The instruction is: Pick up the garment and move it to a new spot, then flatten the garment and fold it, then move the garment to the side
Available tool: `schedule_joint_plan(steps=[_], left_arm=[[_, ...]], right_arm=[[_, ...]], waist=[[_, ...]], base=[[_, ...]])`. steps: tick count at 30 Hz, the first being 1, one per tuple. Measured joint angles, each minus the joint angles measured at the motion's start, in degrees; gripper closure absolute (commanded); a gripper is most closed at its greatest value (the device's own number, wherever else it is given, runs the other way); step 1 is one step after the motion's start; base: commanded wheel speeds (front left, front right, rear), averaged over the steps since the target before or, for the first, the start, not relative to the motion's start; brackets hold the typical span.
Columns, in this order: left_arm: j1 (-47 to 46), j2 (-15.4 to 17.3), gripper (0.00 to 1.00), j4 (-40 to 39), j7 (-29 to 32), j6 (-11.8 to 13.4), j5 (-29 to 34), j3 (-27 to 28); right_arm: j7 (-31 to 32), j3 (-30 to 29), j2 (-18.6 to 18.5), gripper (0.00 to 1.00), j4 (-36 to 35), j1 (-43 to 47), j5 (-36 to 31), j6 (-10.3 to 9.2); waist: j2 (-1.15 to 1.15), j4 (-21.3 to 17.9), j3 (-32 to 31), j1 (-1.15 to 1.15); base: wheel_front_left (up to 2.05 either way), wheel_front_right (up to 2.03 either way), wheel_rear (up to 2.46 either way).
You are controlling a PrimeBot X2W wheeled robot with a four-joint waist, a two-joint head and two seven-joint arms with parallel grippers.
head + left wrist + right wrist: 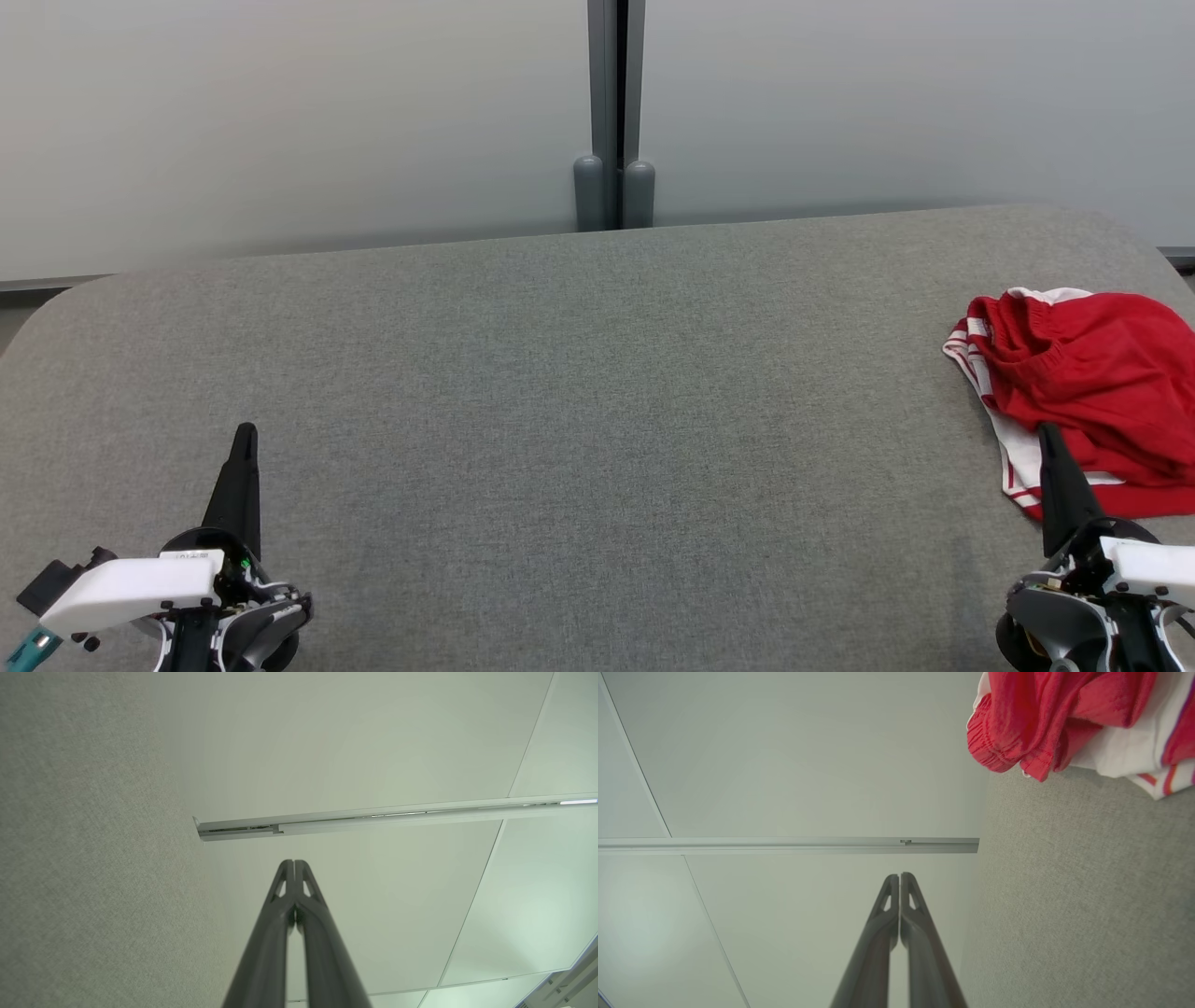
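A crumpled red garment [1092,383] with white panels and red stripes lies bunched at the right edge of the grey table [597,411]. My right gripper [1047,431] stands at the lower right, shut with nothing in it, its tip overlapping the garment's near white edge in the head view. In the right wrist view the shut right gripper [899,875] points up and the garment [1041,714] sits at the upper right, apart from the fingers. My left gripper [246,431] is shut and empty at the lower left, far from the garment; the left gripper [294,862] shows its tips pressed together.
Pale partition panels [280,121] joined by a grey post [613,112] stand right behind the table's far edge. The table's rounded corners lie at the far left and far right. Grey cloth [560,448] stretches between the two grippers.
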Motion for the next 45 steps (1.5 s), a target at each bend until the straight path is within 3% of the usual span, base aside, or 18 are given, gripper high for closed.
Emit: schedule_joint_plan(steps=[45], left_arm=[[0.0, 0.0, 1.0, 0.0, 0.0, 0.0, 0.0, 0.0]], right_arm=[[0.2, -0.2, 0.1, 1.0, 0.0, 0.0, -0.1, 0.0]], waist=[[0.0, 0.0, 0.0, 0.0]], base=[[0.0, 0.0, 0.0]])
